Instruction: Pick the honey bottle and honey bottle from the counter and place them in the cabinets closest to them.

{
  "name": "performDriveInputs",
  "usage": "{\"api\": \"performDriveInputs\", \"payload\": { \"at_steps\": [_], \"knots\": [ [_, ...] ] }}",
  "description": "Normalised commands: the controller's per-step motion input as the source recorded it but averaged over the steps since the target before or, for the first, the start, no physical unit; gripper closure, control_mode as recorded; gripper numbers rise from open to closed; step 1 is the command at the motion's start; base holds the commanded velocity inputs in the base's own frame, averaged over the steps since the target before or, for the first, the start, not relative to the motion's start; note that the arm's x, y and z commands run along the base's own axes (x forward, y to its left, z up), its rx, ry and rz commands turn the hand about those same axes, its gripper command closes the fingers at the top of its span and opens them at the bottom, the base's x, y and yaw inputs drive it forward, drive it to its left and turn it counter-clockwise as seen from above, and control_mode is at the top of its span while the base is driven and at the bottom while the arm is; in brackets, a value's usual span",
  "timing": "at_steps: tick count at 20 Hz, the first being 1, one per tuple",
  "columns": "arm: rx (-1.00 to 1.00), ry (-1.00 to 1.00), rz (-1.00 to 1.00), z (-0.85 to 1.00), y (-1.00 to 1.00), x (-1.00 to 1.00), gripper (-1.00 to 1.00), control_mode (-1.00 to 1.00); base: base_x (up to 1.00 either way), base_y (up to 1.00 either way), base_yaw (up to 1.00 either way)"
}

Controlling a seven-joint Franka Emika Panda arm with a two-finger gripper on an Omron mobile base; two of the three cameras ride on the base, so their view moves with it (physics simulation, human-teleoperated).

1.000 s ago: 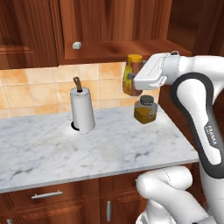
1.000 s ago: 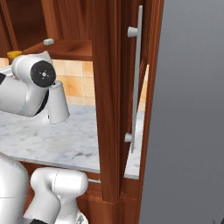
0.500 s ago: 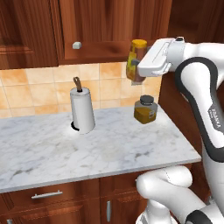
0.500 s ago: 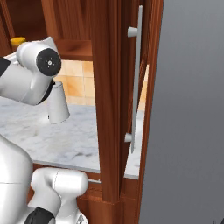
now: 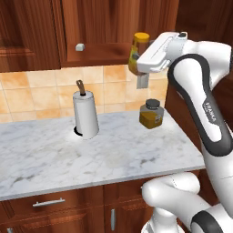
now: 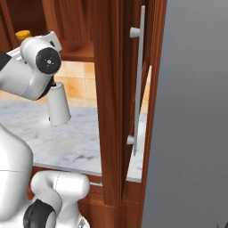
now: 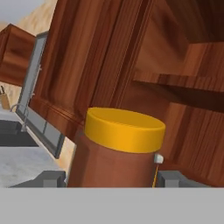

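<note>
Against cabinets (image 5: 104,27), raised end effector (image 5: 138,61) clamps honey bottle (image 5: 138,48).

Kitchen: marble counter (image 5: 113,159), wood cabinets (image 5: 104,27), tile.

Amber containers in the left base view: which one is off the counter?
The honey bottle with the orange-yellow cap, held up by the gripper near the wall cabinet. The wider dark-lidded jar stands on the counter.

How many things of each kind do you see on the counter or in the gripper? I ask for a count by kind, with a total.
Honey bottle, held in the gripper: 1
Amber jar with dark lid, on the counter: 1
Paper-towel roll, on the counter: 1
Total: 3
</note>
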Motion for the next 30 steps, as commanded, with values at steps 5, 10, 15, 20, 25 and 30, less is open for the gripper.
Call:
{"api": "performDriveInputs", "payload": {
  "at_steps": [5,10,15,20,25,30],
  "knots": [
    [0.0,0.01,-0.04,0.11,-0.05,0.22,1.0,-1.0,0.0,0.0,0.0],
    [0.06,0.0,0.0,0.07,-0.07,0.28,1.0,-1.0,0.0,0.0,0.0],
    [0.09,0.0,0.0,-0.02,-0.14,0.39,1.0,-1.0,0.0,0.0,0.0],
    [0.01,0.01,0.0,0.0,-0.01,0.4,1.0,-1.0,0.0,0.0,0.0],
    [-0.01,0.04,-0.02,0.0,0.0,0.45,1.0,-1.0,0.0,0.0,0.0],
    [0.0,0.02,-0.02,0.0,0.0,0.35,1.0,-1.0,0.0,0.0,0.0]
  ]
}}
